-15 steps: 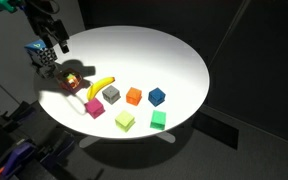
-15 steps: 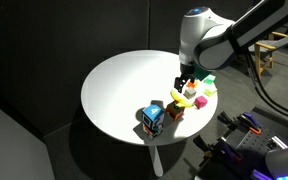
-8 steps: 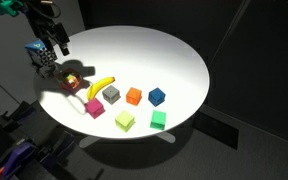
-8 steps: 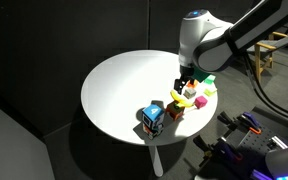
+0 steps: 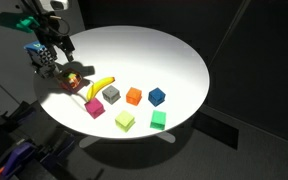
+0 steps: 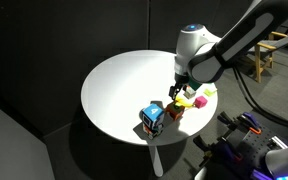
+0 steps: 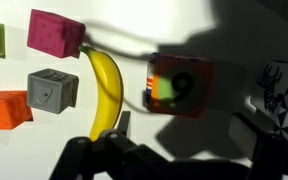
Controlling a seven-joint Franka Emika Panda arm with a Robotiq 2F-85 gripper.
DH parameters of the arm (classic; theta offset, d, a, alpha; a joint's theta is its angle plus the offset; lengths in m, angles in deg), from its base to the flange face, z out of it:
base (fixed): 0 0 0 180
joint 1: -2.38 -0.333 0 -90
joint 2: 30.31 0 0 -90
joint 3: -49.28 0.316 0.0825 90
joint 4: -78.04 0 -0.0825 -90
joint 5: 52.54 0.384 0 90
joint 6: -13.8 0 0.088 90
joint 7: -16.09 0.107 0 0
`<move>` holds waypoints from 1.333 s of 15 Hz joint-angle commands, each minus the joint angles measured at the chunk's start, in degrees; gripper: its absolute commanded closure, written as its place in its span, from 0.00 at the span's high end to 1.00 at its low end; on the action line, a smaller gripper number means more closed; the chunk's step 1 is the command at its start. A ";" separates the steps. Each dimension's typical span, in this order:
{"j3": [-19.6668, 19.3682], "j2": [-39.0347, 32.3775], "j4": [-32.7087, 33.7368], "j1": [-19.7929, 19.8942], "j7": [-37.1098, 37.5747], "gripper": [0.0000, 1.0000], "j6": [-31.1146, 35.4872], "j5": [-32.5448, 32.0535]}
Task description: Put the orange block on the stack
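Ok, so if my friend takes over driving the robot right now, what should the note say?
Hand: looks open and holds nothing. It hangs above the table, close to the stack.
Orange block: sits on the table beside the banana, apart from the stack, and is not gripped.
Stack: stands near the table's edge with its light-blue top bare.
Done: nothing yet, the block has not been picked up.
Left: lower the hand over the orange block, grip it, lift it, set it on the stack's top, then let go.
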 commanded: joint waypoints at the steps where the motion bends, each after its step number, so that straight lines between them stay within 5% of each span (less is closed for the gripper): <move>1: 0.47 -2.56 1.05 0.07 -5.43 1.00 2.56 4.11; 20: -3.51 -9.06 0.79 -3.78 -5.42 1.00 6.98 6.03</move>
